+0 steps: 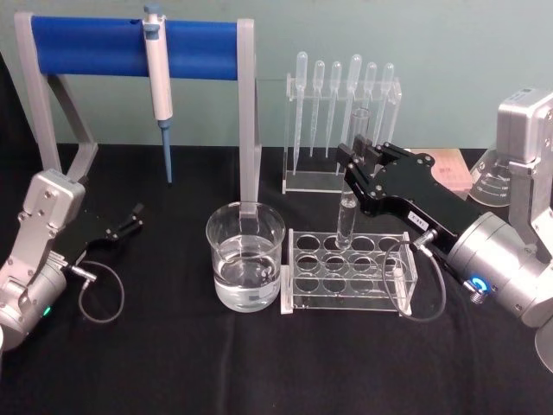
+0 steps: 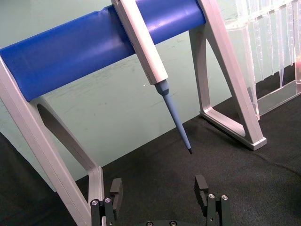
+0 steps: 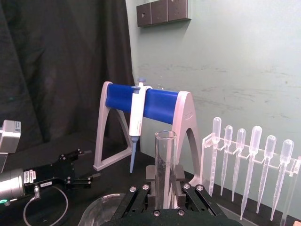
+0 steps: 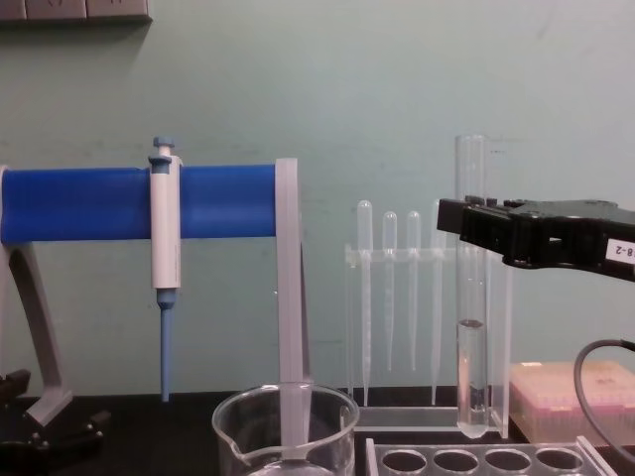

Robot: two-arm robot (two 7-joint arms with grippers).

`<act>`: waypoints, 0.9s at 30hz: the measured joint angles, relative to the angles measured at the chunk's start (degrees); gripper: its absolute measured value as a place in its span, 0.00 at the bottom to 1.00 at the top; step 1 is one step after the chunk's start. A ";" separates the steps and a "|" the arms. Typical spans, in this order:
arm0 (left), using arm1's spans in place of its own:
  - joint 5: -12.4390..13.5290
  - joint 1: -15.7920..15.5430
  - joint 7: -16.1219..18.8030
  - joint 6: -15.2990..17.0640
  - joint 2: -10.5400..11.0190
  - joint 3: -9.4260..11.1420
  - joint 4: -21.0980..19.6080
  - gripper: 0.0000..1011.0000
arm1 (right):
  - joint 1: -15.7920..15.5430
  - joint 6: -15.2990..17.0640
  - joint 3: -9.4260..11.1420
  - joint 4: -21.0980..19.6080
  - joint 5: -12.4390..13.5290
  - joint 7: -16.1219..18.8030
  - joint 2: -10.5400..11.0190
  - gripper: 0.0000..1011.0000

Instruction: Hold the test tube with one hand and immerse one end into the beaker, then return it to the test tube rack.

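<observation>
My right gripper [image 1: 352, 160] is shut on the test tube [image 1: 347, 216], gripping it upright a little above its middle. The tube's round bottom hangs just above the clear tube rack [image 1: 346, 272], and some liquid sits in its lower part [image 4: 470, 377]. In the right wrist view the tube [image 3: 165, 150] rises between the black fingers [image 3: 151, 176]. The beaker [image 1: 246, 255], partly filled with clear liquid, stands left of the rack, its spouted rim low in the chest view [image 4: 286, 412]. My left gripper [image 1: 130, 216] rests open at the left of the table, holding nothing [image 2: 159, 188].
A blue-barred stand [image 1: 130, 47] at the back left carries a white-and-blue pipettor [image 1: 158, 78]. Behind the rack a clear holder [image 1: 341, 177] hangs several plastic pipettes. A pink box [image 1: 449, 169] and a glass flask [image 1: 492, 177] sit at the back right. Black cloth covers the table.
</observation>
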 joint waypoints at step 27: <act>0.00 0.00 0.00 0.00 0.00 0.00 0.00 0.99 | 0.00 0.00 0.00 0.00 0.00 0.00 0.00 0.22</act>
